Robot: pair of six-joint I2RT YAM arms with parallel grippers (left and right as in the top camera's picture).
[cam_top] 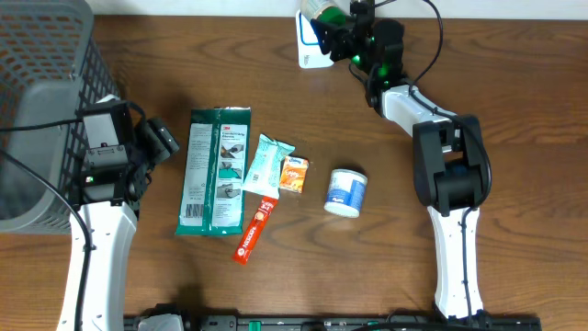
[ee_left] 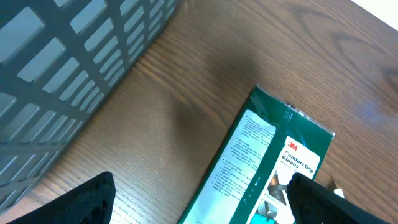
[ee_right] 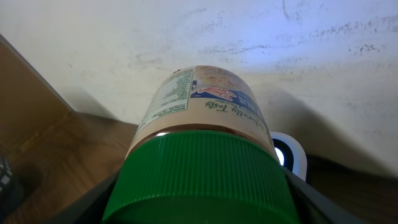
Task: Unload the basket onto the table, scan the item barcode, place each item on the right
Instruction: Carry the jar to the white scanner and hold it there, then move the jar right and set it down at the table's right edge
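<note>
Label on jar [ee_right: 199,106] clear only from right wrist, right gripper [cam_top: 335,26] tight around it; left gripper [cam_top: 165,140] wide over glove pack [cam_top: 214,175].

The left arm [cam_top: 99,248] comes up from the near edge of the table [cam_top: 386,257]. Its gripper [cam_top: 158,140] points to the right, over the table. Its two fingers [ee_left: 87,202] are spread wide apart. The right arm [cam_top: 455,248] comes up too, bends at its dark elbow, and stretches to the far edge. Its gripper [cam_top: 338,35] holds a jar [ee_right: 205,118], with a finger on each side of the green lid.
</note>
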